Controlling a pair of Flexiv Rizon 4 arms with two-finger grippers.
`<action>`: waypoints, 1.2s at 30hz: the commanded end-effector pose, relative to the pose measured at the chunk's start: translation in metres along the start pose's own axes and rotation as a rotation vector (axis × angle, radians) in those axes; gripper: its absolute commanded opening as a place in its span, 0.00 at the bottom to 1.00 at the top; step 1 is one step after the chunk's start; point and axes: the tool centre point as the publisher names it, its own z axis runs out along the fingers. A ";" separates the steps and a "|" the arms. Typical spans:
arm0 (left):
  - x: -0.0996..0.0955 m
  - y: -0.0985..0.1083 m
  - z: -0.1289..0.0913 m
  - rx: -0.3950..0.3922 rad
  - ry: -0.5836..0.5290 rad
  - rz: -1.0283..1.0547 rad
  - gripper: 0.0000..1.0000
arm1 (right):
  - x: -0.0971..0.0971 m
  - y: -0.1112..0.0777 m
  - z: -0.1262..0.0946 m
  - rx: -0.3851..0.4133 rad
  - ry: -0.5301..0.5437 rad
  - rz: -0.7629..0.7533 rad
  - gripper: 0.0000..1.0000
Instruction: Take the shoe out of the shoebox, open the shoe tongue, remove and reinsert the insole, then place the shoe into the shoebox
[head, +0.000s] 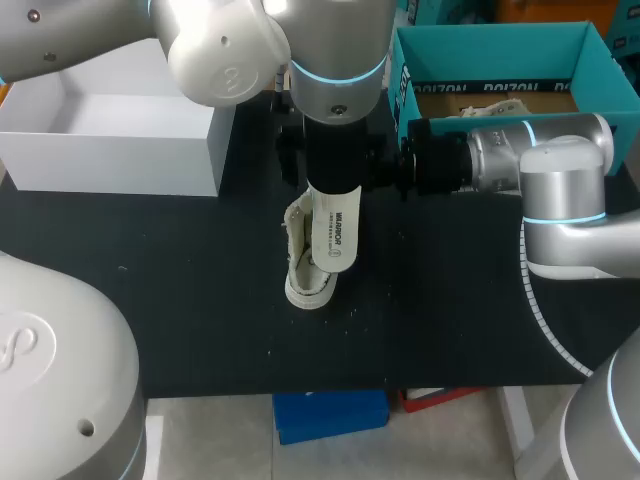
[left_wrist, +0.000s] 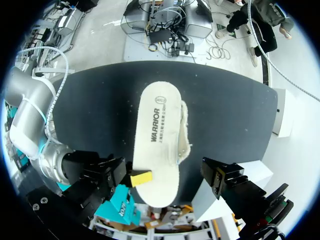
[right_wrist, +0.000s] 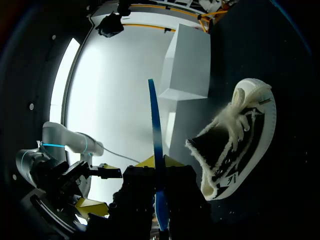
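A white insole (head: 336, 232) is held level over the black table top. My right gripper (left_wrist: 141, 177) is shut on its back end. In the right wrist view the insole (right_wrist: 155, 135) shows edge-on as a thin blue line between that gripper's (right_wrist: 161, 162) yellow tips. The cream canvas shoe (head: 303, 272) lies on the mat just below and beside the insole, and its opening and laces (right_wrist: 235, 140) face the right wrist view. My left gripper (head: 333, 168) hangs above the insole, wide open and touching nothing. In the left wrist view the insole (left_wrist: 157, 135) hides most of the shoe (left_wrist: 185, 135).
A teal shoebox (head: 585, 60) stands open at the back right, behind my right arm. A white box (head: 110, 160) sits at the back left. The black mat (head: 200, 300) reaches to the table's front edge.
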 end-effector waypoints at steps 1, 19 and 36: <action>0.003 -0.017 -0.001 -0.020 -0.009 -0.005 1.00 | 0.000 -0.001 0.001 -0.002 -0.001 0.000 0.00; 0.020 -0.059 -0.013 0.149 -0.795 0.020 1.00 | 0.000 -0.001 0.001 -0.002 -0.001 0.000 0.00; 0.028 -0.063 -0.020 0.205 -1.144 0.048 1.00 | 0.000 -0.001 0.001 -0.002 -0.001 0.000 0.00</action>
